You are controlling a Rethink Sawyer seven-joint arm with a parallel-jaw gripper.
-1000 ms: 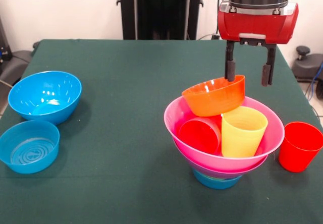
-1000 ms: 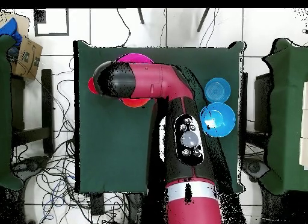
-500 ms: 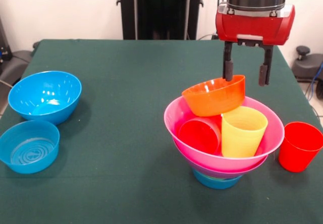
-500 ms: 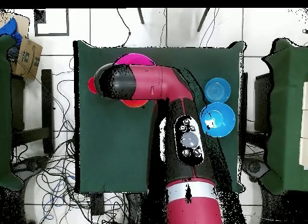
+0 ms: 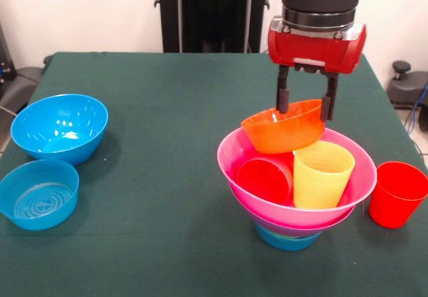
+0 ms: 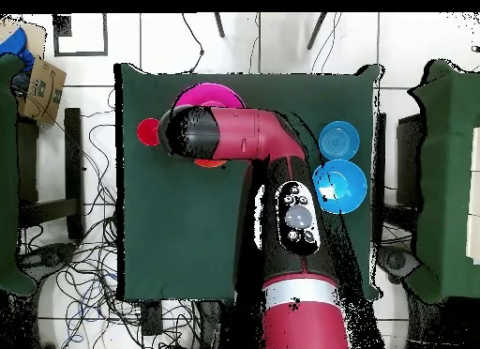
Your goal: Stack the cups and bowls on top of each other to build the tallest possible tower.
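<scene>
- Where the front view comes nearest, at 5 o'clock, the tower (image 5: pixel 296 207) stands on the green tabletop (image 5: pixel 174 176): a small blue bowl (image 5: pixel 286 239) at its base, a purple rim just above it, then the wide pink bowl (image 5: pixel 348 190).
- Inside the pink bowl, a red cup (image 5: pixel 264 178) lies tipped toward the camera at 9 o'clock of the upright yellow cup (image 5: pixel 322 174); the two touch.
- At 3 o'clock of the tower, just beside the pink rim, a second red cup (image 5: pixel 396 193) stands upright on the tabletop.
- At 8 o'clock of the picture sits a shallow blue bowl (image 5: pixel 37 193), and just behind it a deeper blue bowl (image 5: pixel 59 127); both are well apart from the tower.
- Tilted atop the cups and the pink bowl's far rim rests the orange bowl (image 5: pixel 284 127), its mouth facing up and away.
- Above it, the gripper (image 5: pixel 305 103) hangs with its fingers (image 5: pixel 283 98) spread, one to each side of the orange bowl's far rim; whether they touch it cannot be told.
- From overhead, the arm (image 6: pixel 246 139) covers most of the tower.
</scene>
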